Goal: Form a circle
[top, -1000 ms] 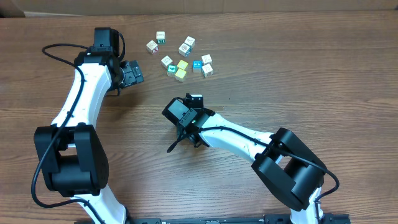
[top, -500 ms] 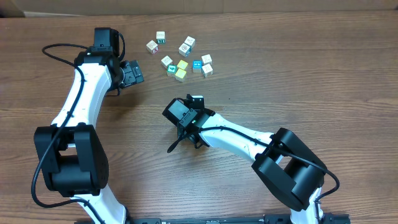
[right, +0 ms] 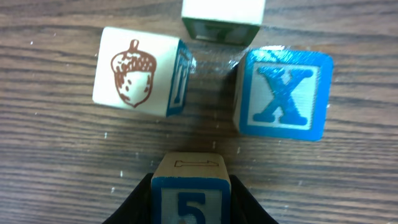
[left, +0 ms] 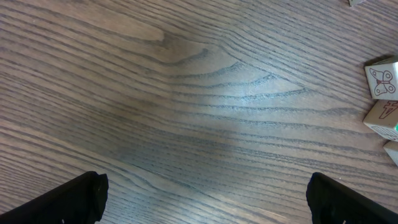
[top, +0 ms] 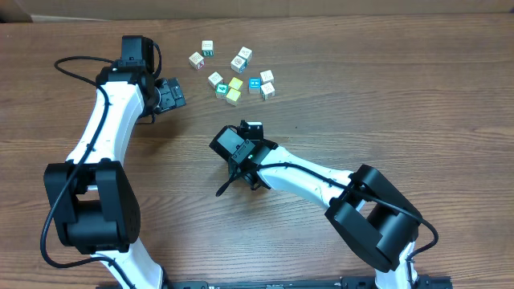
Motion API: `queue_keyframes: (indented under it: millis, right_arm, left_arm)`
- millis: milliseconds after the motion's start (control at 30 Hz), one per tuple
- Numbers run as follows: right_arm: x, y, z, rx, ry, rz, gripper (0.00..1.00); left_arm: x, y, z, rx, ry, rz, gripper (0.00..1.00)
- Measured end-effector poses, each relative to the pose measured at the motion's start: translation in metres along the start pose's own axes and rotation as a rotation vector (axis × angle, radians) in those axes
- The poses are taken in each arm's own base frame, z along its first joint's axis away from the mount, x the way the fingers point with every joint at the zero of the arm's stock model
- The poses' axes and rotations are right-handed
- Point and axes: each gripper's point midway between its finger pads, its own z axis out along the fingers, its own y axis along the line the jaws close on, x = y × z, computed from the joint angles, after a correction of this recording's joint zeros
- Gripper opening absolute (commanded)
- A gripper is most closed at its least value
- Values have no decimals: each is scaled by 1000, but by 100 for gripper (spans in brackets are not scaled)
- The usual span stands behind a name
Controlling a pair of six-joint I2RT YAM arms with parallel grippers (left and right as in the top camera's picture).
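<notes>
Nothing is visibly shifting in the overhead view since a second ago: both arms and the loose scatter of cubes (top: 233, 76) are sitting where they were. In the right wrist view, the right gripper (right: 189, 210) is clamping the blue 5 cube (right: 189, 180) at the bottom centre of the frame, with a dark finger pressing on each side. It is holding that cube just short of the other three, probably to close the last gap in the circle (right: 180, 81). The ring is filling the upper half of that frame. The acorn cube (right: 134, 78) is lying at upper left and the blue X cube (right: 283, 93) at upper right. A white cube (right: 222, 18) is sitting at the top edge, and bare wooden table (top: 385, 96) is showing between them. Only this view is showing the ring. From overhead, the right gripper (top: 241, 152) at frame centre is covering it, so I cannot tell its shape there. The left gripper (top: 169, 95) is hanging at upper left with its jaws wide apart and holding nothing, seemingly keeping out of the way. The left wrist view is showing its fingertips (left: 81, 196) at the bottom corners. A butterfly cube (left: 380, 79) from the scatter is peeking in at the right edge. That view is not showing the ring at all.
</notes>
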Motion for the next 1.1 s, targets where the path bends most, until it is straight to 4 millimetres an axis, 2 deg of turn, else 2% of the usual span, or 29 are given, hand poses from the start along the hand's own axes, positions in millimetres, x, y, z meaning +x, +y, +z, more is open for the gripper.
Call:
queue_keyframes:
  millis: [200, 300, 433, 500, 600, 700, 1100]
  right_arm:
    - [-6, 0, 0, 6, -31, 4, 27]
    - [-8, 0, 0, 6, -39, 8, 42]
    - [-9, -1, 0, 11, -44, 7, 48]
    - [-9, -1, 0, 12, -44, 5, 46]
    - [-8, -1, 0, 13, -41, 2, 36]
    - [-6, -2, 0, 14, -35, 3, 32]
    - [-5, -3, 0, 19, -28, 1, 32]
  left_arm:
    - [0, 0, 0, 0, 0, 0, 99]
    - [0, 0, 0, 0, 0, 0, 100]
    - [0, 0, 0, 0, 0, 0, 100]
    - [0, 0, 0, 0, 0, 0, 99]
    - [0, 0, 0, 0, 0, 0, 99]
    - [0, 0, 0, 0, 0, 0, 99]
    - [0, 0, 0, 0, 0, 0, 100]
